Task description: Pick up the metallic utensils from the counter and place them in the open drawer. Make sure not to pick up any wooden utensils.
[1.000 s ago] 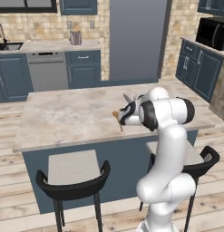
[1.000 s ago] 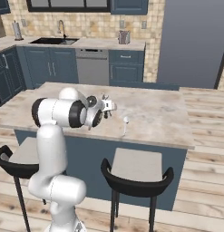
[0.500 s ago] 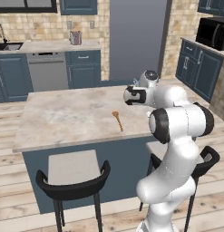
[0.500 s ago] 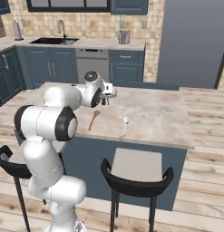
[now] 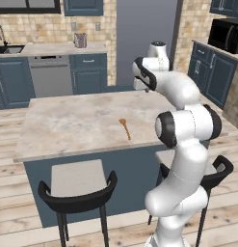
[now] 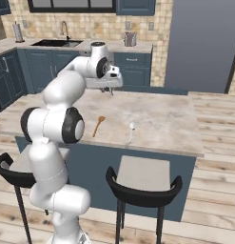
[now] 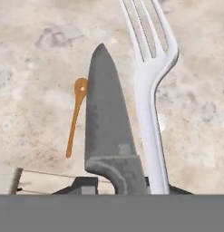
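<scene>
Pincer [image 6: 111, 88] clamps knife [image 7: 109, 131] and fork [image 7: 152, 90] above counter [image 6: 161, 119]; wooden spoon [image 6: 98, 126] lies below, apart.

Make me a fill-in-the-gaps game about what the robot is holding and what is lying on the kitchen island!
1. In the hand view, a dark knife and a silvery ____ sit side by side in the gripper.
2. The spoon lying on the counter near the arm is made of ____.
3. Farther along the same counter lies a thin ____ spoon.

Missing words: fork; wood; silvery
</scene>
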Tool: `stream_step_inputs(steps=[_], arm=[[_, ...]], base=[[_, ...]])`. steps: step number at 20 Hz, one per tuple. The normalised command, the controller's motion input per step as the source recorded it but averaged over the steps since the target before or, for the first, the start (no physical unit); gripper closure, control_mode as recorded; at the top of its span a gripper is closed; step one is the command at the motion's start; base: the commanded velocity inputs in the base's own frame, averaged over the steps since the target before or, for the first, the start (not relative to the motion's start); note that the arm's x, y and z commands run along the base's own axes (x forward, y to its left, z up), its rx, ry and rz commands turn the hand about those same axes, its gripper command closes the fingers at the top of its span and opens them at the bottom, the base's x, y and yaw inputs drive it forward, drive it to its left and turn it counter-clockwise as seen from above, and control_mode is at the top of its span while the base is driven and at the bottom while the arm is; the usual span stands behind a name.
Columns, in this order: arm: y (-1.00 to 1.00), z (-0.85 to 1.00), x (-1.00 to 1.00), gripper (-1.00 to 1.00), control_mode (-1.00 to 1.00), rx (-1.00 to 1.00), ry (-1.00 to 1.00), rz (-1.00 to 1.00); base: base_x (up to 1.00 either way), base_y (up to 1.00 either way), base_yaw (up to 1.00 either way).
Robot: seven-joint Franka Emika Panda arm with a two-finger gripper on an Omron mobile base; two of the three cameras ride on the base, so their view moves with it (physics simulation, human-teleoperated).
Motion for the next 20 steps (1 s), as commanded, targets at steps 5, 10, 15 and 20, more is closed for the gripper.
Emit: stream_step_inputs(steps=[5,10,15,20], arm=[[-0.09,0.72,-0.52,1.0,-1.0,0.0,0.55,0.0],[0.0,0.1,-0.97,1.0,-1.0,0.01,0.05,-0.02],[0.04,-0.43,-1.0,1.0,-1.0,0.01,-0.32,-0.04],[0.25,-1.0,-1.0,1.0,-1.0,0.0,-0.69,-0.01]], base=[[0.0,0.0,0.0],[0.0,0.0,0.0],[0.0,0.0,0.0],[0.0,0.0,0.0]])
